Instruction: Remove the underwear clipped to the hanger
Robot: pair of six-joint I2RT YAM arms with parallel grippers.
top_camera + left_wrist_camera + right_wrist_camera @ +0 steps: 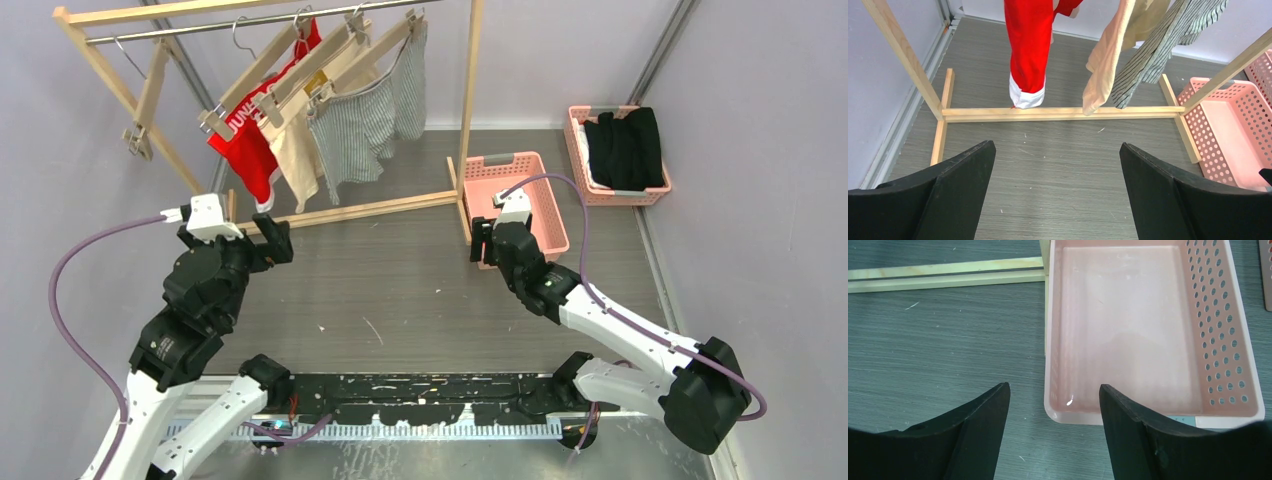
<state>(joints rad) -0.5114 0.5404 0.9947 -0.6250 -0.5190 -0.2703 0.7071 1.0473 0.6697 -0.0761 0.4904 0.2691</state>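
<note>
Three pieces of underwear hang clipped to wooden hangers on the rack's rail: red, cream and pinstriped. In the left wrist view the red, cream and pinstriped pieces dangle above the rack's base beam. My left gripper is open and empty, high over the floor in front of the rack, apart from the clothes. My right gripper is open and empty at the near left corner of a pink basket.
The empty pink basket sits beside the rack's right post. A second pink basket at the back right holds a black garment. A bare hanger hangs at the rail's left end. Walls close in on both sides.
</note>
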